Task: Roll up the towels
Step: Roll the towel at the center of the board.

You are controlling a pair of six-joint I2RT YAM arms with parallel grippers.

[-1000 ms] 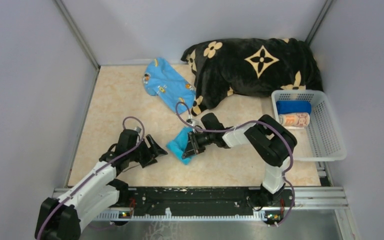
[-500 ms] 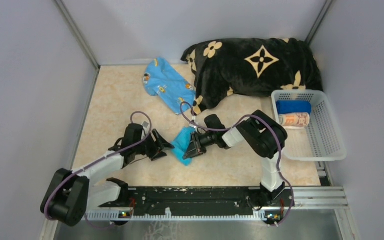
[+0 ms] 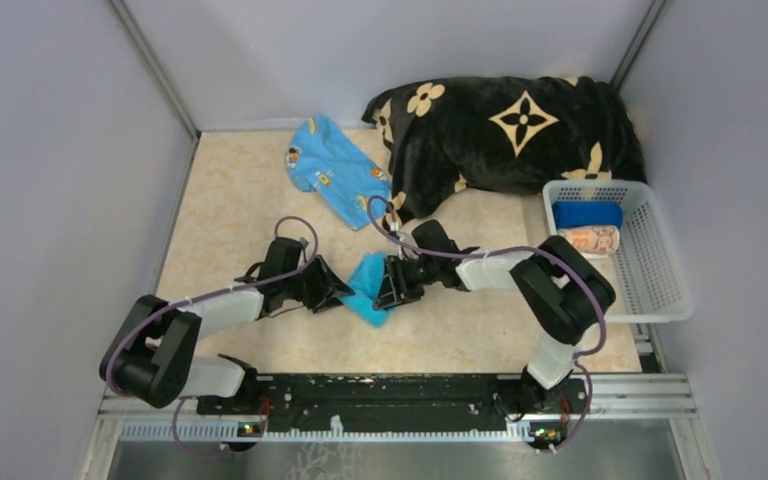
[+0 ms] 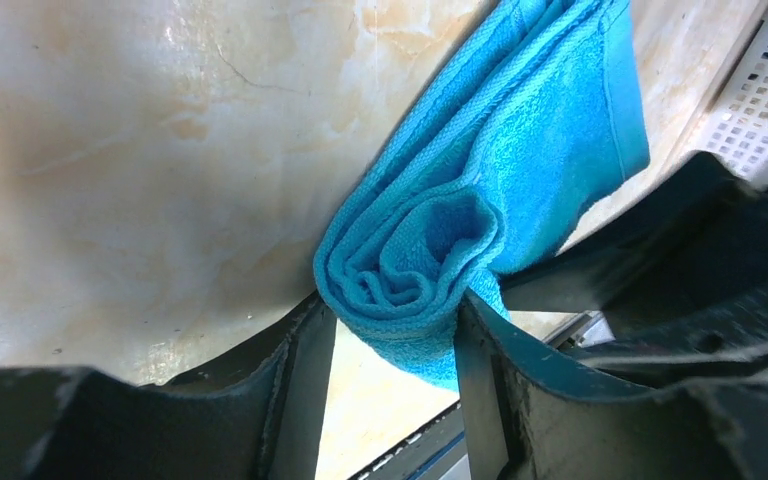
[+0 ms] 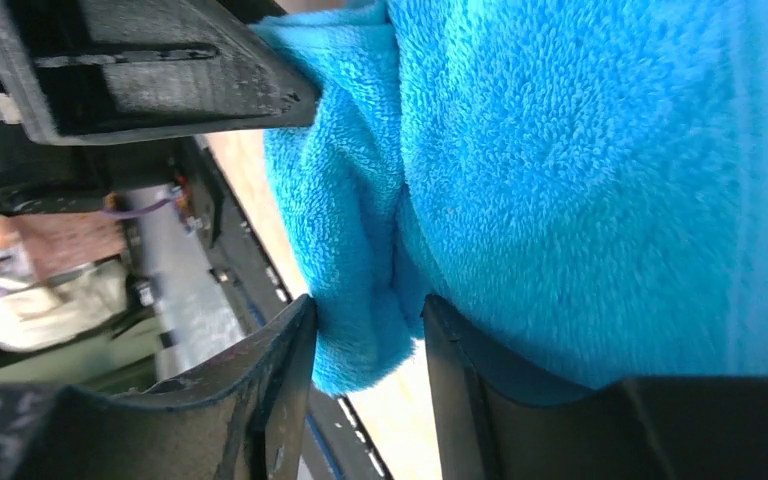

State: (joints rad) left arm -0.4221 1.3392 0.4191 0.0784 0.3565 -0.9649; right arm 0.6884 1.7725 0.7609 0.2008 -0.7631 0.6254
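The turquoise towel (image 3: pixel 368 284) lies partly rolled at the table's middle, between my two grippers. My left gripper (image 3: pixel 334 291) comes at it from the left. In the left wrist view its jaws (image 4: pixel 390 340) press both sides of the roll's spiral end (image 4: pixel 410 270). My right gripper (image 3: pixel 390 286) is at the towel's right side. In the right wrist view its jaws (image 5: pixel 370 340) stand apart around a loose fold of the towel (image 5: pixel 360 250), with a gap beside the right finger. A light blue towel with cartoon prints (image 3: pixel 335 172) lies flat at the back.
A white basket (image 3: pixel 650 285) at the right holds a rolled dark blue towel (image 3: pixel 587 214) and a rolled striped towel (image 3: pixel 588 240). A big black blanket with tan flowers (image 3: pixel 510 130) fills the back right corner. Grey walls close in both sides.
My left arm has reached right to the towel and its jaws have narrowed onto the roll's end. My right gripper's jaws have parted from a tight pinch.
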